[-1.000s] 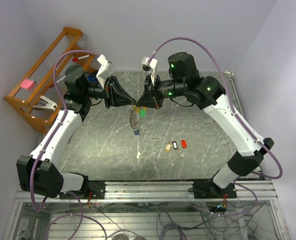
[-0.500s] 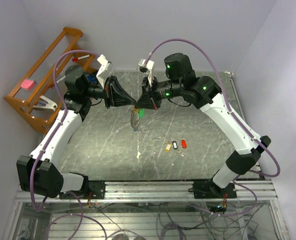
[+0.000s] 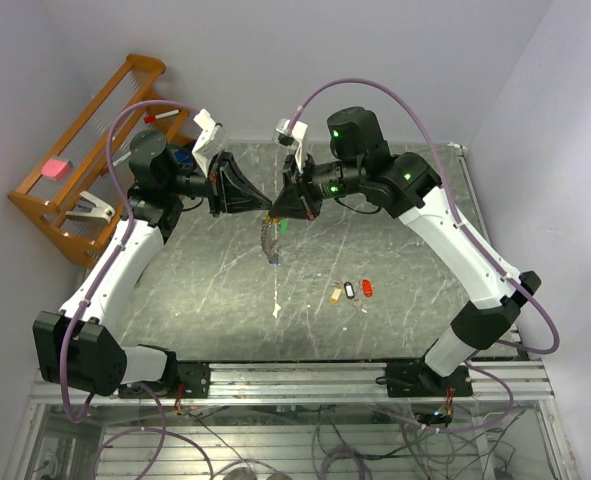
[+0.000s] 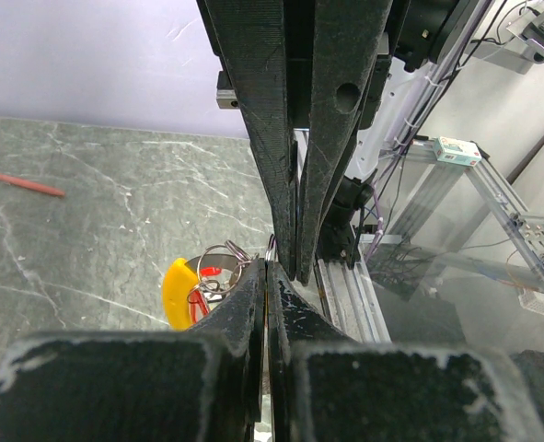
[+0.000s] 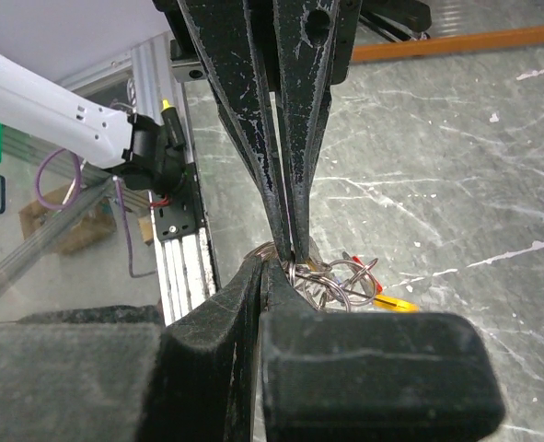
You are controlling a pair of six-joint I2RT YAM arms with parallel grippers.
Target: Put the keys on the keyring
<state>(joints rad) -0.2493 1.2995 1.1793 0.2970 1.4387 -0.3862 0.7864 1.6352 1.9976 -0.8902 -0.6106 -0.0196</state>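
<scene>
Keyring of thin silvery wire with an orange-yellow curved band (image 3: 268, 236) hangs over the far middle of the counter. The left tool (image 4: 266, 273) and right tool (image 5: 263, 267) meet tip to tip, each narrowed to a pinch on the keyring wire. The counter (image 3: 405, 260) is grey marbled stone with pale lilac walls behind. Loose in a row on it, nearer and to the right, are a yellow-tagged key (image 3: 335, 294), a black-and-white-tagged key (image 3: 349, 289) and a red-tagged key (image 3: 366, 288). A thin red pen (image 4: 21, 183) lies well apart. The slatted orange-brown wooden rack (image 3: 145, 64) at the left wall holds a pink block (image 3: 53, 168) and a white clip (image 3: 93, 208).
</scene>
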